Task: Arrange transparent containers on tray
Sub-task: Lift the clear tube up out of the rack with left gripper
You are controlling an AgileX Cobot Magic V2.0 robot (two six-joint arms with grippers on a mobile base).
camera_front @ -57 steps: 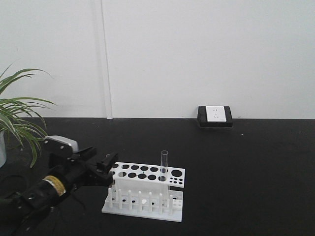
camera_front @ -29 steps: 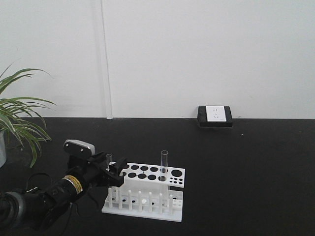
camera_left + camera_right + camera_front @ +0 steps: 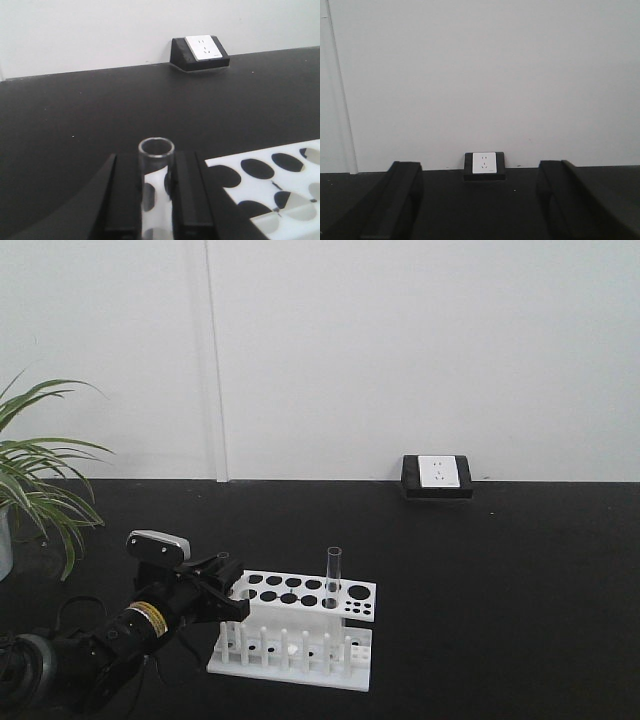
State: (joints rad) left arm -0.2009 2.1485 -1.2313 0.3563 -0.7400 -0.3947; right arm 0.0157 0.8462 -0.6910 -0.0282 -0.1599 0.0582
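1. The white rack (image 3: 300, 628) stands on the black table (image 3: 520, 580) with its holed top plate facing up.
2. At the rack's left end, the left gripper (image 3: 224, 582) is clenched on the held test tube (image 3: 221, 562). In the left wrist view this tube (image 3: 156, 150) stands upright, open rim on top, with a black finger (image 3: 187, 195) pressed against each side of the glass.
3. The held test tube is at the rack's left edge. The fingers hide its lower part, so whether its bottom sits in a hole cannot be told; it looks seated or barely raised.
4. The second test tube (image 3: 333, 578) stands upright in a hole toward the rack's right end, well apart from the held one, with empty holes between them.
5. The right gripper (image 3: 480, 210) is released, its two dark fingers spread wide with nothing between them.
6. The wall socket (image 3: 437, 476) sits behind the rack and to its right, at the foot of the white wall. The potted plant (image 3: 40, 480) is far to the rack's left.
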